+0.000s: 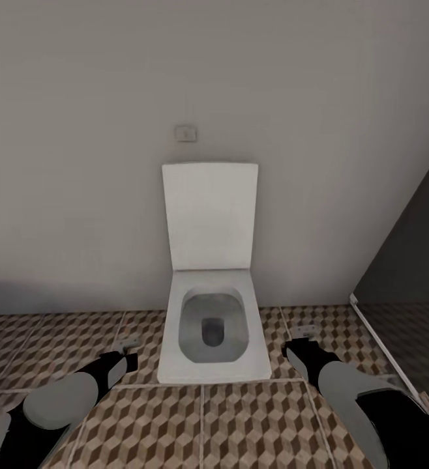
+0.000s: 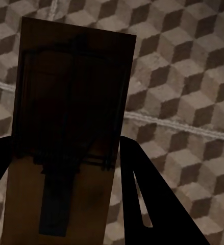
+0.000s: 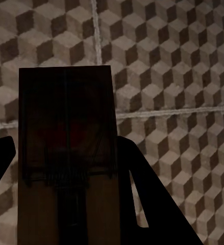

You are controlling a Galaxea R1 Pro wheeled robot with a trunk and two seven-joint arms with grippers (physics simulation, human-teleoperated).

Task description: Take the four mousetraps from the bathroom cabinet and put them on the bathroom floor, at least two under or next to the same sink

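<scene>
Left gripper clamps mousetrap between dark fingers above cube-patterned bathroom floor; right gripper grips second mousetrap likewise. Both arms flank white toilet, lid raised against grey wall.

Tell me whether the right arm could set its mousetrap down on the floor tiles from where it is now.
Probably yes. The right gripper holds its mousetrap between its fingers over open bathroom floor beside the toilet, with nothing visible beneath it.
</scene>
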